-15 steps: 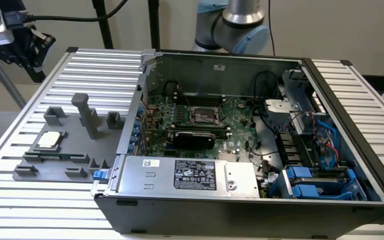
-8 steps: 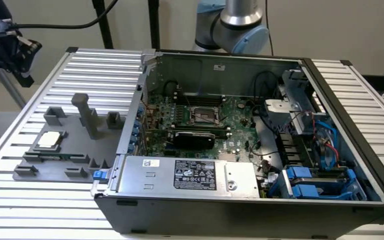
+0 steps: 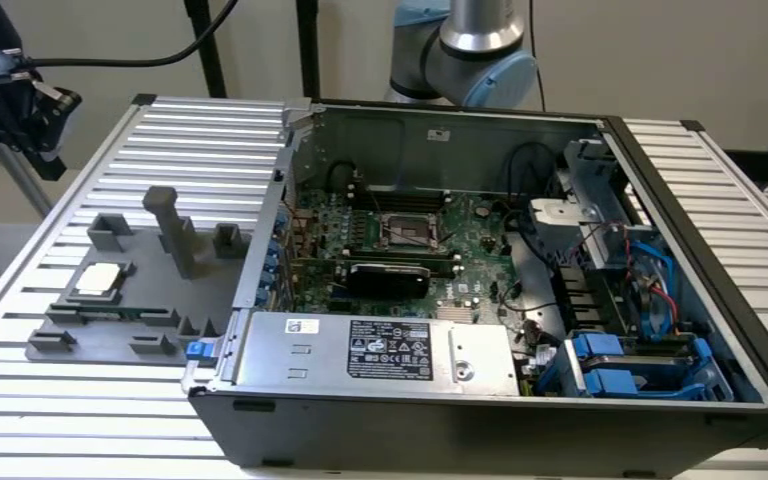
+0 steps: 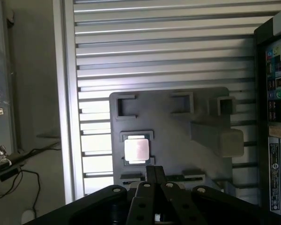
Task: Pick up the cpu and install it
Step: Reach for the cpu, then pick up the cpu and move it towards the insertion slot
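Fingers (image 4: 151, 174) of my gripper (image 4: 155, 169) stand pressed together in the wrist view with nothing between them, and they hang over the grey fixture plate (image 4: 168, 122), tips just beside the cpu (image 4: 136, 150) as the camera sees it. I read the cpu as lying flat in a shallow square nest on that plate, silvery top up with a thin tan rim around it, untouched and apart from the gripper; how high I am above it I cannot tell. A tall grey post (image 4: 222, 140) stands on the same plate, and low grey blocks ring the plate's edges. From the exterior view the cpu (image 3: 100, 281) sits toward the exterior view's left end of the fixture plate (image 3: 157, 300), with the post (image 3: 171, 228) upright between it and the open computer case (image 3: 491, 425). The plate rests on the slatted aluminium table (image 3: 211, 130), a small gap away from the case's side wall. Inside the case I can see the motherboard (image 3: 471, 225) lying flat, with the dark square socket (image 3: 408, 232) near its middle, well apart from the cpu, so the chip is not installed. A silver power supply (image 3: 384, 350) with a dark label lies along the near side of the case, and blue drive brackets (image 3: 624, 370) sit at the exterior view's right. One grey arm joint (image 3: 471, 45) rises behind the case's back wall
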Available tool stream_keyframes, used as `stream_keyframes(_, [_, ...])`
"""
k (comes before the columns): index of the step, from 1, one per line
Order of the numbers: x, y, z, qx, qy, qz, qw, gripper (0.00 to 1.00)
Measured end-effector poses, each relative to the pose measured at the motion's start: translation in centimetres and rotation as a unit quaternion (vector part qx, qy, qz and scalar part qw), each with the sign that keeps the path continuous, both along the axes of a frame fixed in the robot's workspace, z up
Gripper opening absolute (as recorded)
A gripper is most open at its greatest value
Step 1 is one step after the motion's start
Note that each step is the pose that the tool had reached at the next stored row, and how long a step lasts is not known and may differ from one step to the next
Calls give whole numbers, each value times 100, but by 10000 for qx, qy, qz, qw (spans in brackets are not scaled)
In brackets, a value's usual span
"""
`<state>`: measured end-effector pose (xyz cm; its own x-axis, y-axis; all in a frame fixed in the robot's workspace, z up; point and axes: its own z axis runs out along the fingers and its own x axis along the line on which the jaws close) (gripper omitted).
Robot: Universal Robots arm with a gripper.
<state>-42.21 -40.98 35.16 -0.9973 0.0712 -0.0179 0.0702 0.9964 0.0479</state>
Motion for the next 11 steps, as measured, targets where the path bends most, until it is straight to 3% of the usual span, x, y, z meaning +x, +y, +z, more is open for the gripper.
stream_keyframes(11, [0, 0, 0, 0, 8, 0, 10000, 11])
